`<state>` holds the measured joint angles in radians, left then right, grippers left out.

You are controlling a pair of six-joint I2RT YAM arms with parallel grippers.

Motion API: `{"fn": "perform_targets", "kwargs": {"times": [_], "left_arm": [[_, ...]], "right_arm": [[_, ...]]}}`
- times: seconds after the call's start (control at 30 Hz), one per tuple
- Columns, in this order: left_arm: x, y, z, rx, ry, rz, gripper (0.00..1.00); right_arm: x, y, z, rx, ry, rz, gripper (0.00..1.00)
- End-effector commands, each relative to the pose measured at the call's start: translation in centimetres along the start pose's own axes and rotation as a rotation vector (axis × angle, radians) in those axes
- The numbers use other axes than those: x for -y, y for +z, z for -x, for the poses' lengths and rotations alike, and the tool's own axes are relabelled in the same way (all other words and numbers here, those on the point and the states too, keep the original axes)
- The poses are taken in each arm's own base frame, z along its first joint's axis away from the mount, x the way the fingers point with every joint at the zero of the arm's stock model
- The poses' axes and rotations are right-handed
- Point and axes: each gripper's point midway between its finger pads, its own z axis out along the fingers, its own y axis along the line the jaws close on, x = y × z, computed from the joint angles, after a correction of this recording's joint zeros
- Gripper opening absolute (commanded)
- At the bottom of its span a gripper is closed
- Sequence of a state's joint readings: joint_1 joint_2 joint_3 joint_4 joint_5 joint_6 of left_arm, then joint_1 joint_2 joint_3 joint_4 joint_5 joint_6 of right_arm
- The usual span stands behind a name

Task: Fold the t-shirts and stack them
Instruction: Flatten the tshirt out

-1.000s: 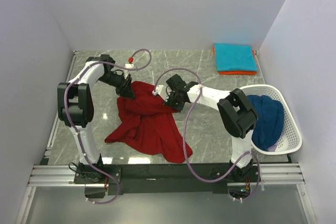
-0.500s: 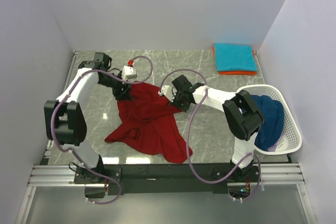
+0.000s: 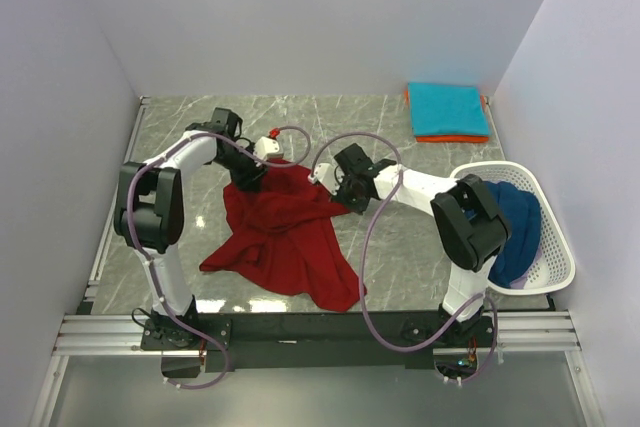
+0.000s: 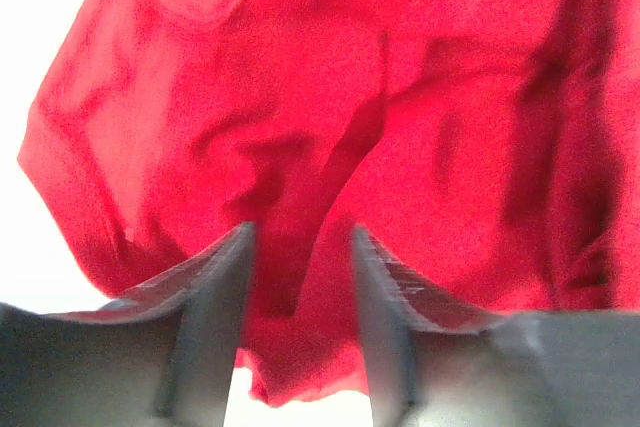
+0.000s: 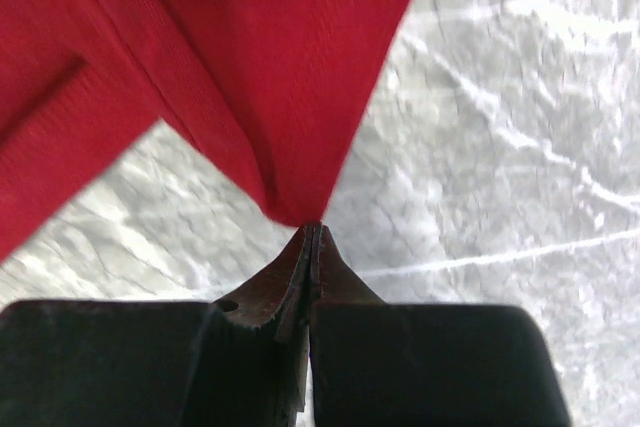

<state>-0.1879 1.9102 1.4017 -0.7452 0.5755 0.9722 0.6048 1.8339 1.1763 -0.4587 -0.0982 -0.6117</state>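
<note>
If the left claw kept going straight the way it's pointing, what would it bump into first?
The dark red t-shirt. In the wrist view the left claw stands open, with red cloth right ahead and partly between its fingers, so it would most likely push into the shirt straight away.

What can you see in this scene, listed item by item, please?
Grey marbled table: one, grey, under everything.
Dark red crumpled cloth t-shirt: one, dark red, table centre.
Teal folded cloth t-shirt: one, teal, far right corner, top of stack.
Orange folded cloth t-shirt: one, orange, directly beneath, edge showing.
White plastic mesh basket: one, white, table's right edge.
Navy blue cloth t-shirt: one, navy, inside basket.
Left gripper: one, black, open, straddling red cloth.
Right gripper: one, black, shut on red shirt's corner.
</note>
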Motion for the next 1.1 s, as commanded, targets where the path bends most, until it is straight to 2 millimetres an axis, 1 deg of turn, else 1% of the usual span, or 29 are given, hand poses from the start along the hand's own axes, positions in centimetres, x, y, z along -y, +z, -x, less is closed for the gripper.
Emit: {"fn": "perform_targets", "kwargs": {"times": [0.0, 0.03, 0.07, 0.13, 0.17, 0.23, 0.27, 0.3, 0.33, 0.37, 0.4, 0.43, 0.47, 0.53, 0.57, 0.6, 0.67, 0.7, 0.8, 0.9, 0.97, 1.03, 1.07], "left_arm": [[-1.6, -1.3, -2.3, -0.087, -0.001, 0.075, 0.43], [-1.5, -1.6, -2.8, -0.096, -0.012, 0.07, 0.33], [-1.8, -2.3, -3.7, -0.105, -0.036, 0.082, 0.18], [-1.7, -3.4, -4.7, -0.111, -0.069, 0.085, 0.08], [-2.1, -4.7, -5.7, -0.109, -0.091, 0.108, 0.01], [-1.8, -5.7, -6.7, -0.11, -0.103, 0.114, 0.01], [-1.6, -6.6, -7.6, -0.107, -0.126, 0.126, 0.01], [-1.3, -6.8, -7.9, -0.1, -0.132, 0.125, 0.01], [-1.2, -6.9, -8.0, -0.097, -0.133, 0.128, 0.01], [-0.6, -6.8, -8.4, -0.096, -0.141, 0.12, 0.01], [-0.4, -6.6, -8.2, -0.087, -0.143, 0.115, 0.01], [-0.2, -6.6, -8.1, -0.074, -0.155, 0.114, 0.01], [-0.2, -6.4, -8.0, -0.064, -0.163, 0.112, 0.01], [-0.1, -6.2, -7.6, -0.042, -0.181, 0.099, 0.01], [-0.3, -6.1, -7.6, -0.04, -0.189, 0.095, 0.01], [-0.4, -6.0, -7.5, -0.036, -0.193, 0.093, 0.01], [-0.6, -6.0, -7.3, -0.028, -0.201, 0.092, 0.01], [-0.7, -5.9, -7.2, -0.026, -0.203, 0.091, 0.01], [-0.6, -5.7, -7.2, -0.021, -0.211, 0.08, 0.01], [-0.6, -5.5, -7.3, -0.02, -0.215, 0.075, 0.01], [-0.6, -5.5, -7.3, -0.017, -0.219, 0.077, 0.01], [-0.6, -5.5, -7.2, -0.016, -0.221, 0.076, 0.01], [-0.6, -5.4, -7.2, -0.014, -0.222, 0.075, 0.01]], "right_arm": [[1.5, -2.0, -0.2, 0.024, -0.003, -0.052, 0.0], [1.6, -2.1, -0.5, 0.019, 0.0, -0.052, 0.0], [1.7, -2.2, -1.0, 0.01, 0.0, -0.054, 0.0], [2.3, -2.5, -2.0, -0.004, 0.011, -0.063, 0.0], [2.5, -2.6, -2.4, -0.01, 0.014, -0.067, 0.0], [2.7, -2.9, -3.1, -0.014, 0.025, -0.067, 0.0], [2.7, -3.1, -3.0, -0.011, 0.031, -0.063, 0.0], [2.7, -3.4, -2.4, 0.008, 0.03, -0.061, 0.0], [2.0, -3.6, -2.0, 0.028, 0.031, -0.016, 0.0], [1.7, -3.8, -1.4, 0.046, 0.043, 0.004, 0.05], [1.6, -4.1, -0.3, 0.067, 0.045, 0.021, 0.18], [0.8, -4.0, 0.6, 0.087, 0.034, 0.051, 0.27], [0.6, -4.0, 1.2, 0.094, 0.028, 0.056, 0.37], [0.2, -3.5, 2.6, 0.108, -0.004, 0.058, 0.43], [-0.4, -3.4, 3.5, 0.113, -0.038, 0.058, 0.45], [-0.8, -2.5, 3.8, 0.104, -0.049, 0.064, 0.46], [-1.6, -1.8, 4.7, 0.098, -0.076, 0.062, 0.48], [-1.7, -1.1, 5.1, 0.092, -0.082, 0.061, 0.48], [-2.2, -0.1, 6.8, 0.102, -0.1, 0.051, 0.48], [-2.4, 0.9, 8.1, 0.096, -0.115, 0.035, 0.49], [-2.4, 1.4, 8.4, 0.089, -0.126, 0.03, 0.49], [-2.0, 2.3, 8.1, 0.06, -0.132, 0.012, 0.49], [-1.9, 2.5, 8.0, 0.053, -0.136, 0.008, 0.46]]}}
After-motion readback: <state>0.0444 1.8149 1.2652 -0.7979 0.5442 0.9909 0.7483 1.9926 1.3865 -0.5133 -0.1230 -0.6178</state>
